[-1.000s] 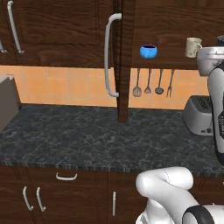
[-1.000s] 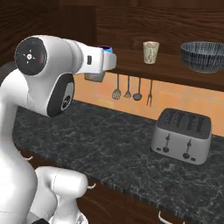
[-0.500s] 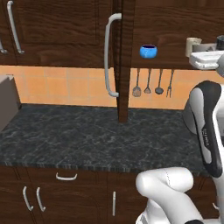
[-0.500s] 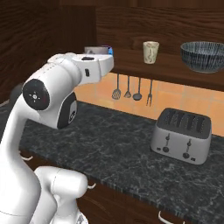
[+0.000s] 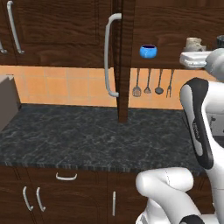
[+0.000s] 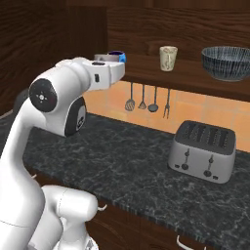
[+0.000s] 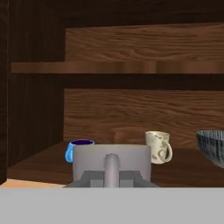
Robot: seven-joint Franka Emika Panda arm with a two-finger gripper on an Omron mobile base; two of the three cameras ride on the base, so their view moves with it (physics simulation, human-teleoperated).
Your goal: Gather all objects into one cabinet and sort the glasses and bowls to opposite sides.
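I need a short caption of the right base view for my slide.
White arm reaching toward the open cabinet shelf holding a blue mug, cream mug and grey ribbed bowl.

The mug (image 5: pixel 148 51) at my eleven o'clock is bright glossy blue with a dark inside. The mug (image 6: pixel 168 58) at one o'clock is cream with a faint grey print. The wide bowl (image 6: pixel 227 62) at three o'clock is dark grey with fine pale ribs. My cabinet (image 7: pixel 144 43) is dark brown wood. The toaster (image 6: pixel 204 151) is silver grey.
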